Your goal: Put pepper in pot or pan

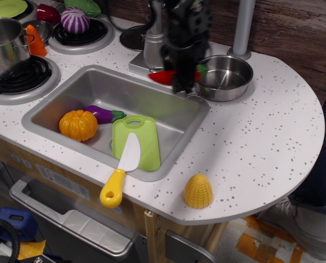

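Note:
My gripper (183,82) is shut on the pepper (164,76), a slim glossy red chili with a green stem end, and holds it in the air over the sink's far right corner. The chili lies crosswise, its red tip to the left and its green cap by the pan's left rim. The pan (224,76), shallow, round and shiny steel, stands on the counter just right of the gripper. The black arm comes down from the top of the frame.
The sink (69,96) holds an orange pumpkin (78,125), a purple eggplant (101,114) and a green cutting board (136,141). A yellow-handled knife (120,171) lies over the sink's front edge. Corn (198,191) sits front right. The faucet (153,44), a grey post (242,27) and a tall pot (4,46) stand behind.

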Robot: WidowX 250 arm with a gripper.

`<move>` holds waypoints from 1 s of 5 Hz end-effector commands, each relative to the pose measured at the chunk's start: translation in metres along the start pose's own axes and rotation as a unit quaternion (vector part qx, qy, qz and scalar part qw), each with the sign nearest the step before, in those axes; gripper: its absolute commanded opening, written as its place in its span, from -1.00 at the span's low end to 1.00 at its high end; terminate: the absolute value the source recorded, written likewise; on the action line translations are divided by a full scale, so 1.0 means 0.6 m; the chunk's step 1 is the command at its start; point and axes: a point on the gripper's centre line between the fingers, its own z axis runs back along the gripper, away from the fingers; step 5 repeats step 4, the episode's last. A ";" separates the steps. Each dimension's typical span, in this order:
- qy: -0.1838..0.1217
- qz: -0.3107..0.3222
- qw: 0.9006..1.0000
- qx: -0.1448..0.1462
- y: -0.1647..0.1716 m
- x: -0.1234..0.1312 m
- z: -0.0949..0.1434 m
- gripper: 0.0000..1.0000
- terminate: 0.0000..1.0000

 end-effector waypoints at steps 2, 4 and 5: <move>-0.029 -0.002 0.999 0.022 0.025 0.093 0.037 -1.00 -1.00; -0.047 -0.016 0.998 0.044 0.027 0.105 0.003 -1.00 1.00; -0.047 -0.016 0.998 0.044 0.027 0.105 0.003 -1.00 1.00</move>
